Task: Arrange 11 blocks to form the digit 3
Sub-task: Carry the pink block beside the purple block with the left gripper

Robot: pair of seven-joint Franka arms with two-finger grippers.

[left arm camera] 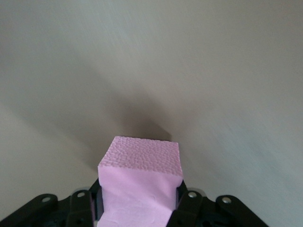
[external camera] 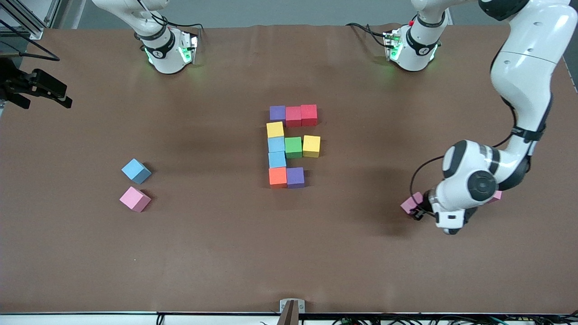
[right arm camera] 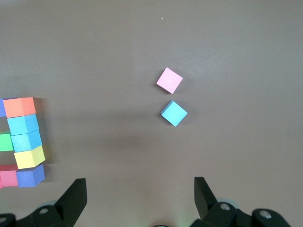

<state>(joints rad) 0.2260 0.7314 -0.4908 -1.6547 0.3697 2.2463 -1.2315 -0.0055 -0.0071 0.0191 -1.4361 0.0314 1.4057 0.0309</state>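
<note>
- The digit 3 (external camera: 292, 145), ten touching blocks, sits mid-table, its nearest bar one cube short.
- The left gripper (external camera: 417, 212), toward the left arm's end, pinches a pink block (left arm camera: 141, 189).
- The right gripper (right arm camera: 140, 198) waits wide open, empty, over bare table (right arm camera: 142, 47); a loose light blue block (external camera: 136, 171) and pink cube (external camera: 135, 199) lie toward the right arm's end.

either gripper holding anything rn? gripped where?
Left gripper: fingers clamp a pink block by two facing side faces, top face exposed. Right gripper: open, holding nothing.
</note>
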